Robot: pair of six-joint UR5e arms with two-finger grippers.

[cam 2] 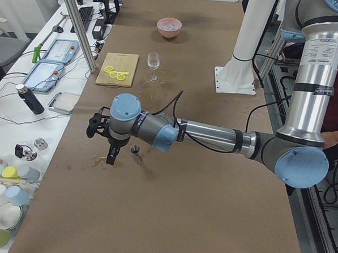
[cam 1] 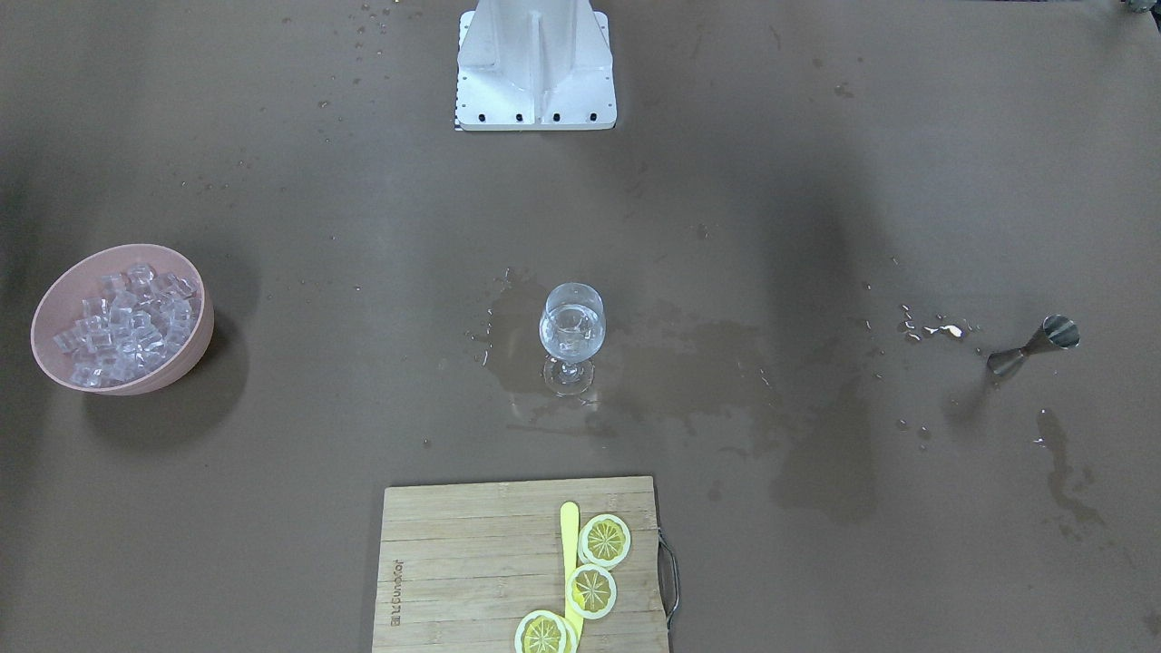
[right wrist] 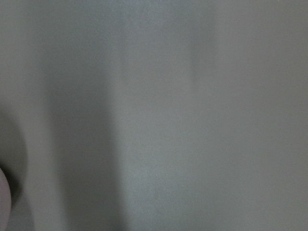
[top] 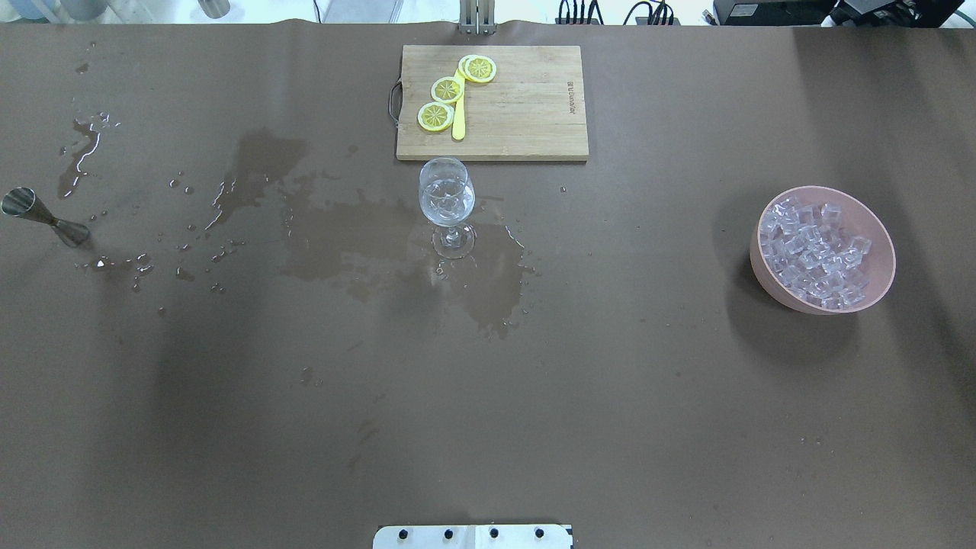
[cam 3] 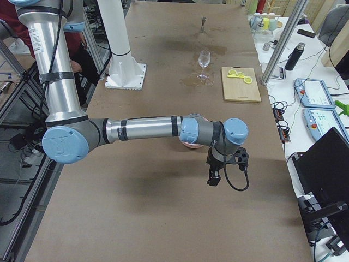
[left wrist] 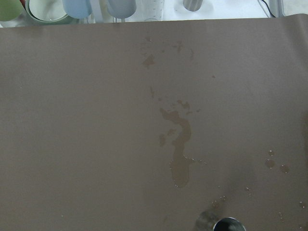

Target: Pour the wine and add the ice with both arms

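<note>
On the counter point(top: 610, 381) stood a glass point(top: 447, 191) of clear liquid point(top: 447, 207); ice point(top: 816, 248) filled a bowl point(top: 768, 276). The left hand point(cam 2: 112, 156) and right hand point(cam 3: 213, 177) were wide open.

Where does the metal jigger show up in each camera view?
Front-facing: jigger far right.
Overhead: jigger far left.
Exterior left: jigger lower centre.
Exterior right: jigger at the table's far end.
Left wrist: a metal rim at the bottom edge, likely the jigger.
Right wrist: not in view.
Shared landmark: the wine glass at mid-table.
</note>
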